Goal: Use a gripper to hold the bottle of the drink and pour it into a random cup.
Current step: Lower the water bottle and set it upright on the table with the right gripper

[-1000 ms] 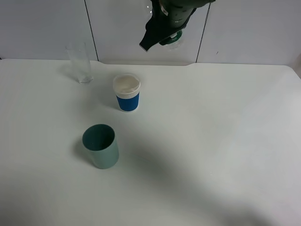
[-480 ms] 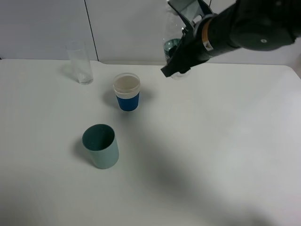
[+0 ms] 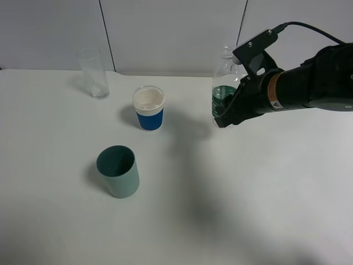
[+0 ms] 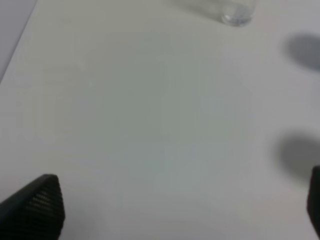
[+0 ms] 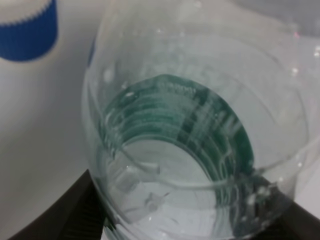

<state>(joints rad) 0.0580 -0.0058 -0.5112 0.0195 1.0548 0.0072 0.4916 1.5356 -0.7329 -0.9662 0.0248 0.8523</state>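
Note:
My right gripper (image 3: 227,110) is shut on the bottle of the drink (image 3: 223,88), a clear plastic bottle with a dark green label and no cap. It holds the bottle upright above the table, to the right of the cup (image 3: 149,108), which is white with a blue ribbed sleeve. In the right wrist view the bottle (image 5: 190,140) fills the frame and the cup (image 5: 27,30) shows in a corner. My left gripper (image 4: 175,205) is open and empty, with its fingertips (image 4: 35,207) wide apart over bare table.
A plain grey-green cup (image 3: 117,171) stands in front of the blue cup. A tall clear glass (image 3: 92,72) stands at the back left; its base shows in the left wrist view (image 4: 237,12). The white table (image 3: 265,193) meets a wall at the back.
My right arm has come down from the top back and moved right with the bottle. The bottle now stands upright. The cups have not moved.

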